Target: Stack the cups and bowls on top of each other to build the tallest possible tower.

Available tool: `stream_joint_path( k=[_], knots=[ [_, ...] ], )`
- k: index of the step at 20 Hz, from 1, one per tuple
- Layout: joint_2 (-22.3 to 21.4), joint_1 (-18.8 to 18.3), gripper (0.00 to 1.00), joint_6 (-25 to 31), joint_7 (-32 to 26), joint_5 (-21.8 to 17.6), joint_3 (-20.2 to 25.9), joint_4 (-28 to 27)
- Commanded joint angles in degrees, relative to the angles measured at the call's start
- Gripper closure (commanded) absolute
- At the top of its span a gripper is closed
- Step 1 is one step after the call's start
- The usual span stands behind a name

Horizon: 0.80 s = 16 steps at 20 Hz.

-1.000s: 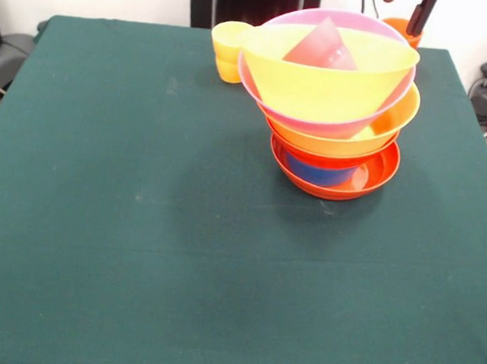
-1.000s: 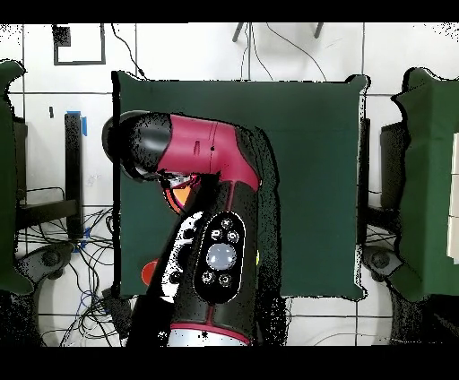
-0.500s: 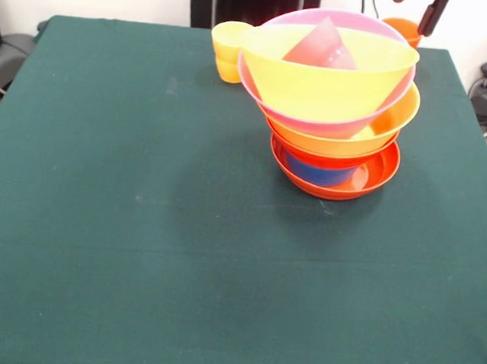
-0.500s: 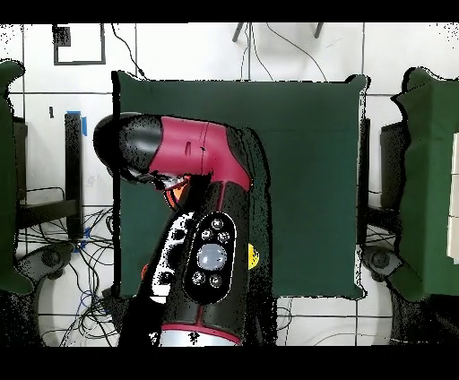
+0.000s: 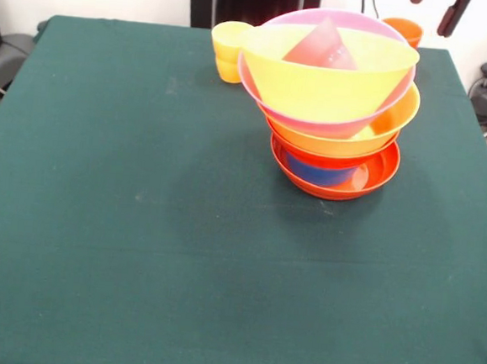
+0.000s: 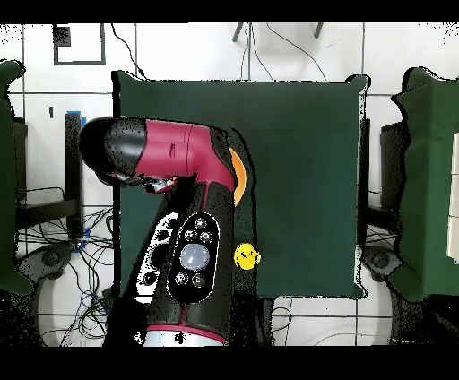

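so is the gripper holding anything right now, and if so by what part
Nothing is held, as far as the front view shows: the gripper is up at the top edge with empty tips, apart from the orange cup behind the tower.

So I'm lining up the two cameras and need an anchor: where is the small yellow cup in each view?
Front view: the yellow cup stands at the table's far edge, just left of the tower and partly behind its top bowl's rim.
Overhead view: the yellow cup sits near the table's bottom edge, just right of the arm.
Shared landmark: the green tablecloth; the cup stands at the cloth's robot-side edge in both.
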Motion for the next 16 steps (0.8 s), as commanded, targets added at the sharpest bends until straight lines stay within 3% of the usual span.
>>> stream_joint_path(
  k=[1, 16],
  knots=[
    [5.2, 1.5, 0.00, -3.5, 3.6, 0.1, 6.1, 0.6],
    [11.6, 5.6, 0.00, -15.9, 8.5, 3.6, 5.6, 1.2]
  ],
)
